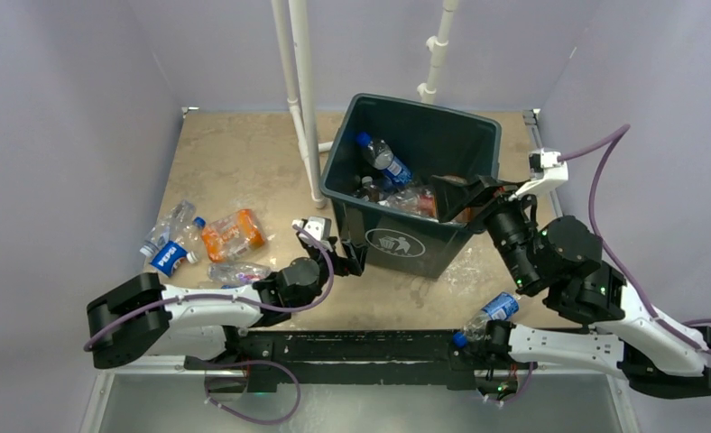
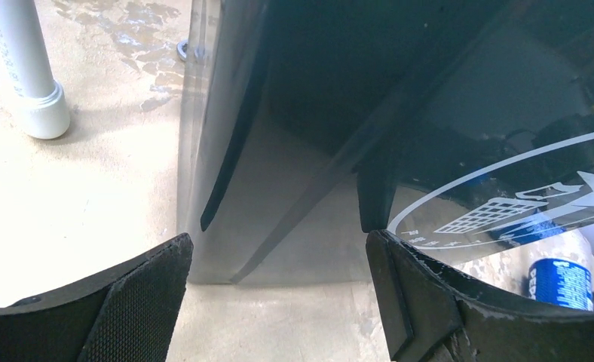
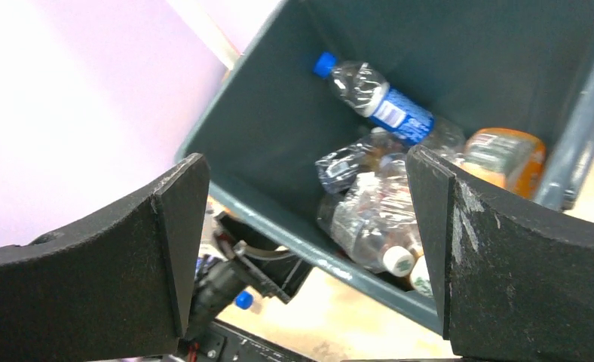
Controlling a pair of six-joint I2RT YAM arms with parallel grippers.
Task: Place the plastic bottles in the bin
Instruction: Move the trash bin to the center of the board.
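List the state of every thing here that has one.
bin: upright, partly filled
bottles inside: piled, crumpled
orange bottle: crushed, on table
Pepsi bottle: lying on table
bottle by right arm: lying, capped
left fingers: open, empty, at bin's corner
right fingers: open, empty, over bin

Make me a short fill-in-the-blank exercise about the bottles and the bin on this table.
1. The right gripper hovers open, holding nothing, above the ___.
2. The orange-labelled bottle lies on the table on the ___ side of the bin.
3. The trash symbol on the bin is ___.
4. The blue-labelled bottle leaning on the bin's inner wall has a ___ cap.

Missing words: bin; left; white; blue.
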